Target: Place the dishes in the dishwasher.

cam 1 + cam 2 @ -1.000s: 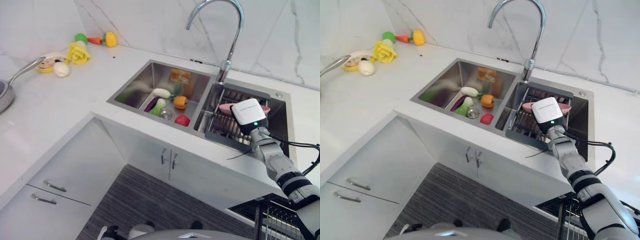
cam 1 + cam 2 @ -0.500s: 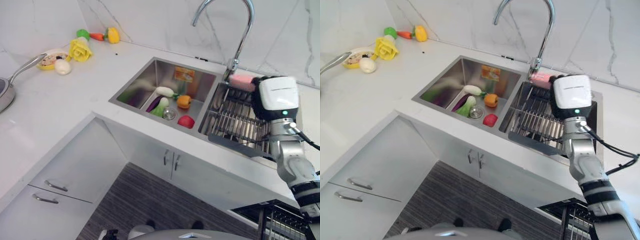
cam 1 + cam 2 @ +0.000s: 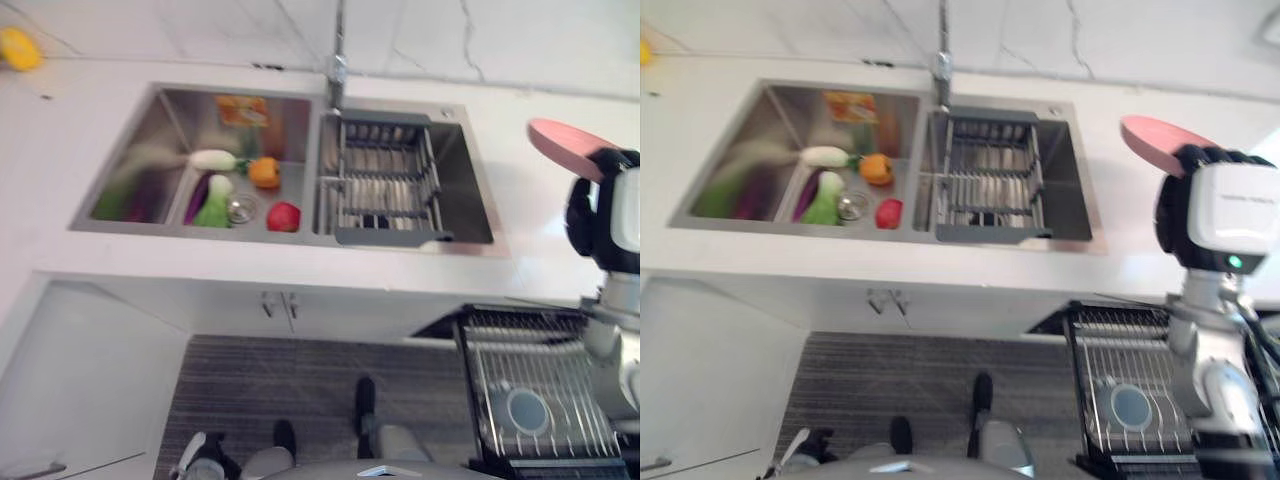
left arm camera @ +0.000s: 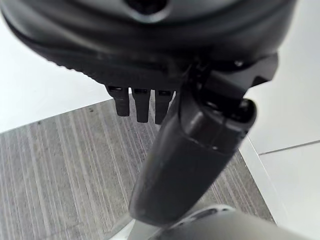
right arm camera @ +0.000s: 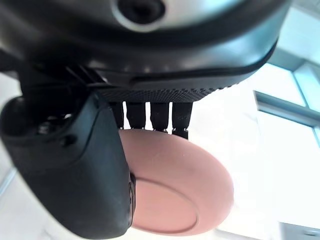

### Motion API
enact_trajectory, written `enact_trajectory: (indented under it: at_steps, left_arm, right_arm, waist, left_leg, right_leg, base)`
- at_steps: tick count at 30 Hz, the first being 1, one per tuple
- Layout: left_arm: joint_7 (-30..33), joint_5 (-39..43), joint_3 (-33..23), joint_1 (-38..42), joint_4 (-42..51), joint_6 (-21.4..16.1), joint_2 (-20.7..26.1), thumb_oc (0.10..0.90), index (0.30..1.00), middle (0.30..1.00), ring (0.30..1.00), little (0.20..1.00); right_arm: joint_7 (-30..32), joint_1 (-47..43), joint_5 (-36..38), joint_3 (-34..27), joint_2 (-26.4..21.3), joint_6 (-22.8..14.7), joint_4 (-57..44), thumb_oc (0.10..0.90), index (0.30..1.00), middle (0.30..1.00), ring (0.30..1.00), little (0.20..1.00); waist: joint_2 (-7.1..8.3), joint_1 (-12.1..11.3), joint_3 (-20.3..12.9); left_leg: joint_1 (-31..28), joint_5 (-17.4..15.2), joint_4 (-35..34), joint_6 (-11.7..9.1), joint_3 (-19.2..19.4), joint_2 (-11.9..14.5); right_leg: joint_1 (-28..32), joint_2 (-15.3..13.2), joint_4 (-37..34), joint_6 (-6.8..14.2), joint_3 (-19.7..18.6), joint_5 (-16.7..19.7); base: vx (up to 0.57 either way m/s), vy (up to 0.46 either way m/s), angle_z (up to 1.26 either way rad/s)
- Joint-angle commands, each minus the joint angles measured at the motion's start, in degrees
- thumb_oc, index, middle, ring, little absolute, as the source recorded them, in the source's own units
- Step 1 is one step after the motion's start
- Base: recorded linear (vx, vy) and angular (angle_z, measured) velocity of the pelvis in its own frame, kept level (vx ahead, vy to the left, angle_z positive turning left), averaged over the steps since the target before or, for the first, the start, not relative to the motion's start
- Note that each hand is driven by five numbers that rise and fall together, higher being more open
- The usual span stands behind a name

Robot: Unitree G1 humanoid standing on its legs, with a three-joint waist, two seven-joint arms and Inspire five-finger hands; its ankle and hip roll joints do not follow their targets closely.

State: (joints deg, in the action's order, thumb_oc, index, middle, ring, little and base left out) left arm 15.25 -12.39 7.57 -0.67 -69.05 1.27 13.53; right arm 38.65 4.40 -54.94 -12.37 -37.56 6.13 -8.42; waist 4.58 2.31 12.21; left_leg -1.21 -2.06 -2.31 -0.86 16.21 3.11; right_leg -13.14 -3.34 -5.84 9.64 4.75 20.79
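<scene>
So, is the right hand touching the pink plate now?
Touching. The right wrist view shows the right hand with its thumb over the pink plate and its fingers behind the rim, pinching it.

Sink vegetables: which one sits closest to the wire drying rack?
The red vegetable, lying at the left basin's front right, right beside the divider to the wire rack. The orange one and the white one lie farther left.

Toy vegetables (image 3: 235,185) in left sink basin (image 3: 130,130); faucet (image 3: 338,60) behind; marble backsplash (image 3: 500,40)
</scene>
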Motion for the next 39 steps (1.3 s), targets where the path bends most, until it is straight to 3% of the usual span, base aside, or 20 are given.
enact_trajectory:
  at_steps: [1, 2, 3, 5, 6, 7, 9, 10, 12, 15, 19, 22, 29, 39]
  left_arm:
    - [2.7, 0.7, -1.7, 3.2, -4.0, -1.4, 1.3, 0.800, 0.900, 0.900, 0.900, 0.900]
    - [2.7, 0.7, -1.8, 2.9, -3.8, -1.4, 1.3, 0.800, 0.900, 0.900, 0.900, 0.900]
    - [2.7, 1.3, -2.6, 2.7, -3.8, -1.4, 1.3, 0.800, 0.900, 0.900, 0.900, 0.900]
    - [2.8, 2.1, -3.1, 2.1, -3.6, -1.5, 1.1, 0.800, 0.900, 0.900, 0.900, 0.900]
    - [3.0, 3.0, -3.6, 1.9, -3.3, -1.6, 0.5, 0.800, 0.900, 0.900, 0.900, 0.900]
    - [3.0, 2.6, -3.3, 2.1, -3.1, -1.7, 0.2, 0.800, 0.900, 0.900, 0.900, 0.900]
    - [2.7, 2.3, -3.3, 1.8, -3.3, -1.7, -0.6, 0.800, 0.900, 0.900, 0.900, 0.900]
    - [2.7, 2.2, -3.2, 1.8, -3.3, -1.7, -0.6, 0.800, 0.900, 0.900, 0.900, 0.900]
    - [2.7, 2.5, -4.1, 1.6, -4.0, -1.7, -1.7, 0.800, 0.900, 0.900, 0.900, 0.900]
    - [3.4, 3.1, -5.1, 1.2, -4.4, -1.3, -2.6, 0.800, 0.900, 0.900, 0.900, 0.900]
    - [3.4, 2.5, -5.0, 0.9, -4.3, -1.0, -3.2, 0.800, 0.900, 0.900, 0.900, 0.900]
    - [2.7, 1.2, -2.7, 0.8, -3.0, -1.5, -3.7, 0.800, 0.900, 0.900, 0.900, 0.900]
    - [2.2, 1.8, -1.4, 0.7, -2.5, -1.6, -3.4, 0.800, 0.900, 0.900, 0.900, 0.900]
    - [1.1, 0.7, 0.0, -0.3, -4.4, -1.4, -2.9, 0.800, 0.900, 0.900, 0.900, 0.900]
  right_arm:
    - [7.3, -10.4, 0.3, -4.0, -5.4, 3.6, -3.6, 0.400, 0.300, 0.300, 0.300, 0.300]
    - [7.3, -10.4, 0.2, -3.7, -5.3, 3.7, -3.6, 0.400, 0.300, 0.300, 0.300, 0.300]
    - [6.8, -10.2, -0.7, -3.5, -5.7, 4.1, -3.1, 0.400, 0.300, 0.300, 0.300, 0.300]
    - [6.1, -10.2, -1.5, -3.2, -5.5, 4.5, -2.9, 0.400, 0.300, 0.300, 0.300, 0.300]
    - [5.0, -9.1, -2.2, -3.8, -4.2, 5.0, -2.9, 0.400, 0.300, 0.300, 0.300, 0.300]
    - [4.4, -8.1, -2.1, -4.2, -3.3, 4.9, -3.2, 0.400, 0.300, 0.300, 0.300, 0.300]
    - [4.3, -5.9, -2.2, -5.6, -1.8, 4.7, -4.6, 0.400, 0.300, 0.300, 0.300, 0.300]
    - [4.2, -5.6, -2.2, -5.8, -1.7, 4.7, -4.8, 0.400, 0.300, 0.300, 0.300, 0.300]
    - [4.0, -3.6, -1.8, -4.9, 0.6, 3.7, -6.1, 0.400, 0.300, 0.300, 0.300, 0.300]
    - [1.5, -1.9, -0.9, -1.0, 1.6, 1.9, -4.7, 0.400, 0.300, 0.300, 0.300, 0.300]
    - [-0.9, 0.6, -1.4, 1.7, 1.6, -0.1, -5.1, 0.400, 0.300, 0.300, 0.300, 0.300]
    - [-3.3, 2.5, -1.1, 6.0, 2.3, -2.5, -3.8, 0.400, 0.300, 0.300, 0.300, 0.300]
    - [-5.0, 0.4, -2.0, 11.5, 0.4, -0.7, 6.5, 0.400, 0.300, 0.300, 0.300, 0.300]
    - [-5.3, -8.1, -2.6, 17.5, -2.8, 3.2, 24.0, 0.400, 0.300, 0.300, 0.300, 0.300]
  waist:
    - [-0.79, -4.1, 0.0]
    - [-0.81, -4.0, 0.3]
    - [-0.56, -4.6, 0.1]
    - [-0.31, -5.0, 0.3]
    - [-0.22, -4.5, 0.5]
    - [0.07, -4.5, 0.3]
    - [0.68, -4.5, -0.3]
    - [0.64, -4.7, -0.7]
    - [0.76, -5.3, -1.2]
    - [0.16, -5.5, -1.4]
    - [-0.77, -4.9, -1.7]
    - [-2.41, -4.6, -1.9]
    - [-4.26, -5.3, -1.7]
    - [-5.51, -7.0, -1.3]
  left_leg:
    - [-0.5, 2.1, -2.3, -3.3, 6.4, 7.3]
    - [-1.1, 1.9, -2.4, -3.4, 6.4, 7.4]
    - [-1.2, 2.6, -2.2, -3.4, 9.1, 8.1]
    - [-2.4, 2.2, -2.2, -3.4, 10.4, 8.1]
    - [-2.4, 2.3, -2.1, -3.1, 11.0, 7.9]
    - [-2.0, 2.3, -2.0, -2.9, 10.6, 7.4]
    - [-1.1, 3.2, -1.6, -2.6, 12.1, 6.6]
    - [-1.6, 2.2, -2.0, -2.9, 10.9, 6.5]
    - [-0.8, 4.5, -0.8, -3.6, 12.9, 6.6]
    - [-0.8, 4.9, 0.3, -4.4, 12.6, 7.3]
    - [-0.9, 5.5, 0.5, -5.1, 11.7, 8.3]
    - [-1.8, 5.5, 0.2, -6.7, 9.8, 9.6]
    - [-2.2, 6.6, 0.6, -7.9, 8.2, 11.1]
    - [-2.8, 6.4, 1.3, -8.3, 7.0, 11.0]
  right_leg:
    - [10.0, -13.5, 9.4, 3.1, 26.7, -16.9]
    - [10.5, -13.5, 9.6, 3.2, 26.8, -17.2]
    - [11.3, -15.0, 10.6, 2.8, 30.6, -16.7]
    - [11.9, -15.8, 12.5, 3.1, 29.9, -17.2]
    - [12.0, -16.3, 14.8, 3.6, 24.6, -17.7]
    - [13.0, -16.5, 14.2, 3.9, 21.6, -18.4]
    - [15.0, -16.4, 10.6, 4.2, 19.1, -17.8]
    - [15.5, -16.1, 10.1, 4.7, 18.1, -18.3]
    - [17.5, -16.6, 4.4, 4.8, 21.4, -16.0]
    - [19.0, -15.8, 2.9, 4.6, 22.1, -16.0]
    - [20.7, -15.0, 2.9, 3.8, 24.0, -17.2]
    - [23.0, -13.4, 1.9, 3.5, 24.6, -19.4]
    - [25.1, -12.0, 2.4, 2.2, 26.0, -21.5]
    - [26.9, -11.8, 2.6, 1.6, 27.1, -22.6]
  base:
    - [-0.10, 0.090, -2.38]
    - [-0.09, 0.066, -2.21]
    - [-0.07, 0.016, -1.88]
    - [-0.05, 0.017, -1.50]
    - [-0.03, -0.022, -1.00]
    - [-0.05, -0.046, -0.58]
    - [-0.05, -0.065, -0.02]
    - [-0.05, -0.072, -0.03]
    - [-0.02, -0.135, -0.15]
    - [0.01, -0.153, -0.36]
    - [0.03, -0.114, 0.08]
    - [0.07, -0.107, 0.24]
    - [0.03, -0.057, 0.17]
    - [0.01, -0.013, 0.10]
